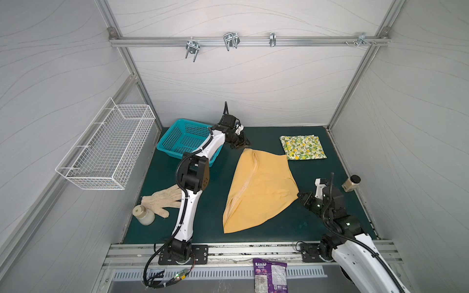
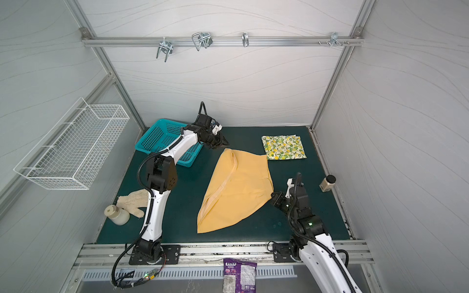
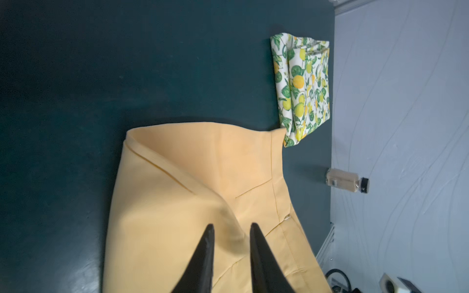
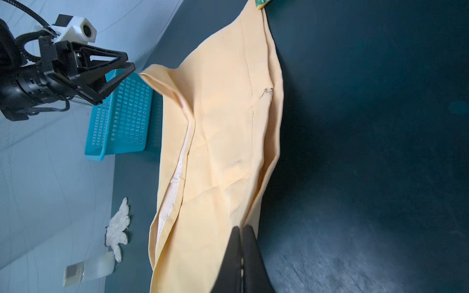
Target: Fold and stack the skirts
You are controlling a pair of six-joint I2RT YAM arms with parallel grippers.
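Left wrist view shows my left pincer spread apart over the mustard skirt, gripping nothing. My right pincer is pressed together at this skirt's edge; whether cloth is pinched, I cannot tell. In a top view the mustard skirt lies mid-frame on the counter, its corner touching the folded lemon skirt at upper right. Pulling from one side only could open the loose fold and drag the lemon skirt.
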